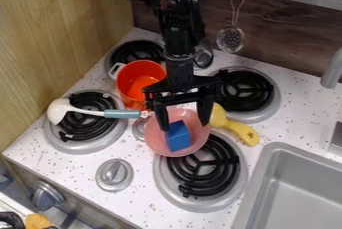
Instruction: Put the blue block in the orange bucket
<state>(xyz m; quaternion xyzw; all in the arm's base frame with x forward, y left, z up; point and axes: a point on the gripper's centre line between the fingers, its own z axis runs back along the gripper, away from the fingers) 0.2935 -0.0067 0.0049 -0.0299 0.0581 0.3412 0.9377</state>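
My gripper (185,123) hangs over the pink bowl with its two fingers spread wide, one toward each side of the bowl. In the pink bowl (157,140) lies the blue block (178,136), below the gap between the fingers and not held. The orange bucket (141,74), a pot-like container with a white handle, stands behind and left of the bowl, near the back left burner. Part of the bucket's right side is hidden by the gripper.
A white ladle with a blue handle (120,114) lies across the left burner (87,123). Right of the bowl is a yellow utensil (239,129). Burners (245,94) surround the bowl, a sink (294,193) is at the lower right, and a strainer (230,38) hangs behind.
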